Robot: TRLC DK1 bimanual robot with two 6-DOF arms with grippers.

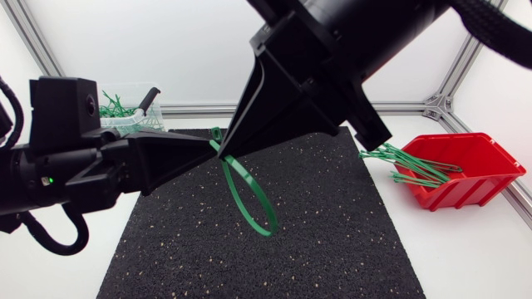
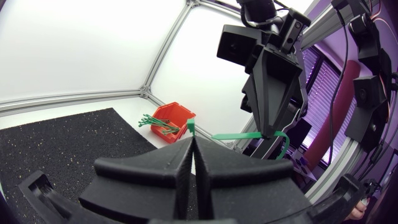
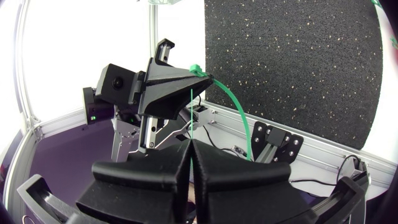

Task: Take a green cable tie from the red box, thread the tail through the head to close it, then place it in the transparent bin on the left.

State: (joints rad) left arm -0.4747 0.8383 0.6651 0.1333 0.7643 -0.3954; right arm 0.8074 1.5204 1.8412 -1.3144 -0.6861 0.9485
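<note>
Transparent plastic bin [image 1: 133, 124] at far left. Left gripper [image 1: 208, 143]: fingers clamped on thin green plastic cable tie [image 1: 252, 198]. Tie looks light, springy, probably slippery. Loop hangs above black speckled mat [image 1: 332, 241]. Right gripper [image 1: 226, 153]: fingers clamped on strap just beside. Best hold is on flat strap faces. Red plastic box [image 1: 470, 187] at right.

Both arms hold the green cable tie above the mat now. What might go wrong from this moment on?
1. The left gripper and the right gripper pinch the cable tie very close together, jaws nearly touching; a small misalignment may make them collide or twist the strap.
2. The loop hangs free over the mat; if either grip slips, it may drop there, not in the transparent bin.
</note>
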